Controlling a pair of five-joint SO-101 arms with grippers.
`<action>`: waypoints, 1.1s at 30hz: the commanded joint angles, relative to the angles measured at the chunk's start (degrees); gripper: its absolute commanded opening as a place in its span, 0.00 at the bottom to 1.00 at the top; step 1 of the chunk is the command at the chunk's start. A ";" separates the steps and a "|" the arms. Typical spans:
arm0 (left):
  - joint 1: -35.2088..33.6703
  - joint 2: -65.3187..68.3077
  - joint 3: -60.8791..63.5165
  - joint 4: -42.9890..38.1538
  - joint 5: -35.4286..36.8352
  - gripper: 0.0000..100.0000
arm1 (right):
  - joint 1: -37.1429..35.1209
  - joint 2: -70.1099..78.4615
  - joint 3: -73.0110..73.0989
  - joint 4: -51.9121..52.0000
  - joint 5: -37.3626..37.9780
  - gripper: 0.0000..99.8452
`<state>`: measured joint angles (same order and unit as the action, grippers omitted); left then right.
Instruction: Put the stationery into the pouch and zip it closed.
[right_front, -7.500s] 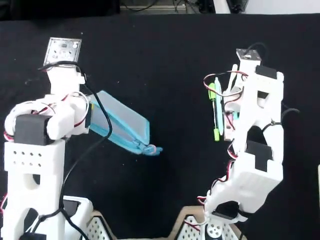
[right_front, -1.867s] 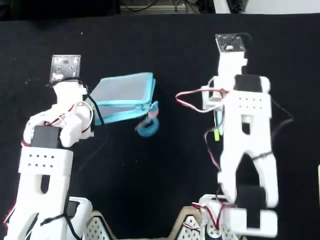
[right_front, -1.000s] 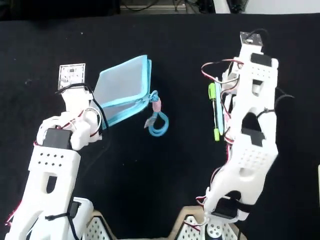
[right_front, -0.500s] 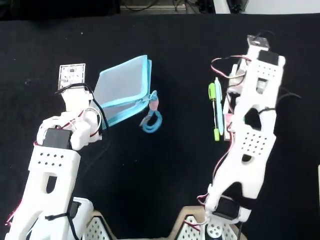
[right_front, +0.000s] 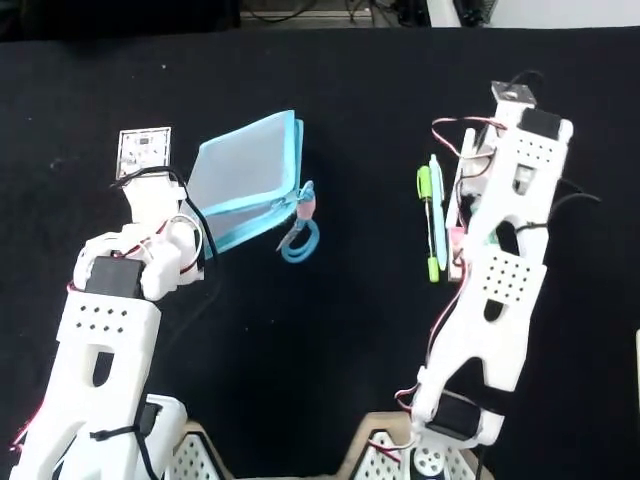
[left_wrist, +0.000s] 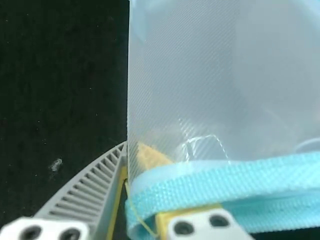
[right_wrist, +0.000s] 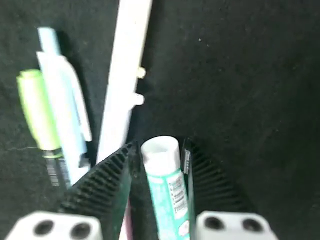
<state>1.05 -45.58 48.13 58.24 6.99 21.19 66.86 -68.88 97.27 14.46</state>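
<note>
**Materials and finishes.** The pouch (right_front: 245, 175) has a translucent, frosted panel with a fine diagonal weave, perhaps coated mesh. Its turquoise edging (left_wrist: 225, 180) is coarse woven webbing. My left gripper (left_wrist: 132, 160) is ribbed grey matt plastic, with one face yellow. My right gripper (right_wrist: 159, 150) has fingers (right_wrist: 100, 190) of ribbed black matt plastic. The tube (right_wrist: 165, 195) carries a glossy teal label and a smooth white cap. The green pen (right_wrist: 35, 110), pale blue pen (right_wrist: 55, 75) and white pen (right_wrist: 127, 65) are smooth, lightly glossy plastic. The table cloth (right_front: 350, 80) is black and matt.
</note>
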 joint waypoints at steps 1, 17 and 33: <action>0.31 0.44 0.13 -0.26 0.26 0.03 | 2.55 0.40 -3.21 0.35 4.84 0.13; 0.31 0.44 0.13 -0.35 0.26 0.03 | 24.09 0.57 -10.51 4.04 6.33 0.01; 0.31 0.44 3.12 -4.75 0.26 0.03 | 28.31 -23.16 34.95 -1.23 14.33 0.01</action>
<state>1.05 -45.58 51.38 53.67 6.99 48.97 52.35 -41.36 98.68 26.51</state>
